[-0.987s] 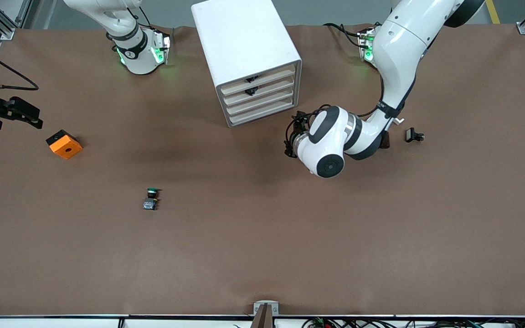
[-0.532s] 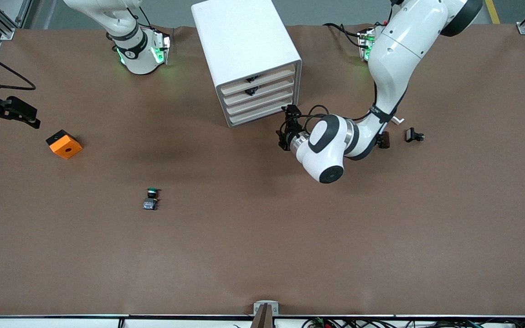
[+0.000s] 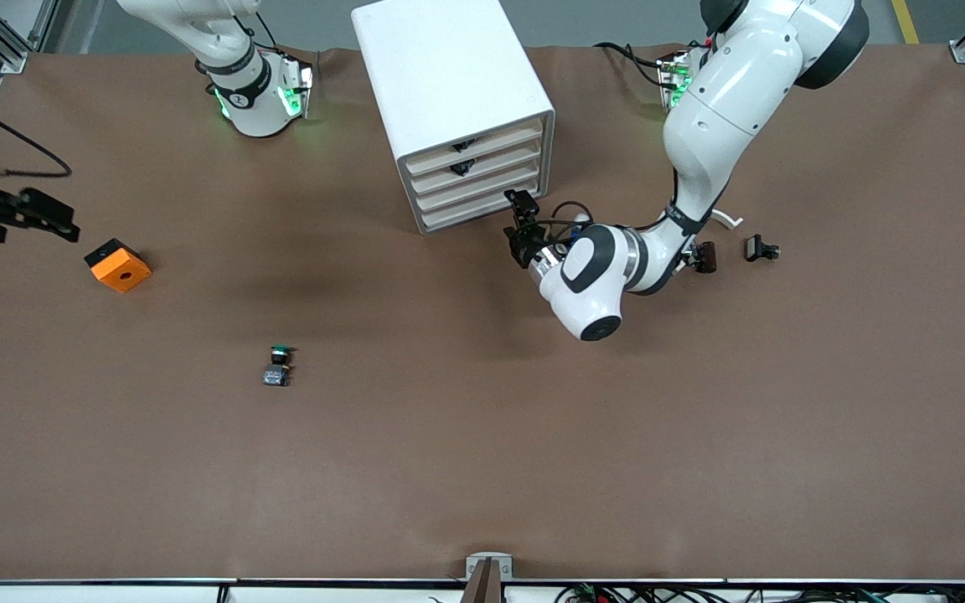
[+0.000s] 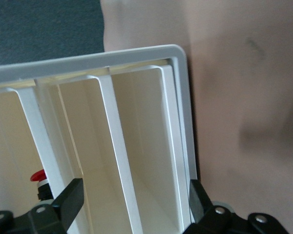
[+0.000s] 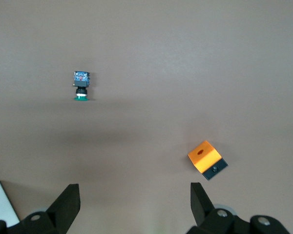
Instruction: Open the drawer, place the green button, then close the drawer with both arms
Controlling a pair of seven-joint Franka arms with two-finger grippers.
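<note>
The white cabinet (image 3: pixel 449 92) stands at the robots' edge of the table with all of its beige drawer fronts (image 3: pixel 478 188) pushed in. My left gripper (image 3: pixel 521 214) is open, right in front of the lowest fronts at the cabinet's corner toward the left arm's end. In the left wrist view its gripper (image 4: pixel 134 202) spans the edges of two drawer fronts (image 4: pixel 136 146) without gripping. The green-capped button (image 3: pixel 279 366) lies on the table, nearer to the front camera. My right gripper (image 3: pixel 51 219) hangs open over the right arm's end; its wrist view shows the button (image 5: pixel 81 87) and the gripper (image 5: pixel 134 204) over bare table.
An orange cube (image 3: pixel 118 265) with a hole lies under the right gripper's reach, also seen in the right wrist view as the orange cube (image 5: pixel 207 160). Small black clip pieces (image 3: pixel 761 249) and a white curved band (image 3: pixel 730 219) lie beside the left arm.
My left arm has swung its gripper up to the cabinet's lower front corner. The right gripper has barely shifted. Button and cube have not moved.
</note>
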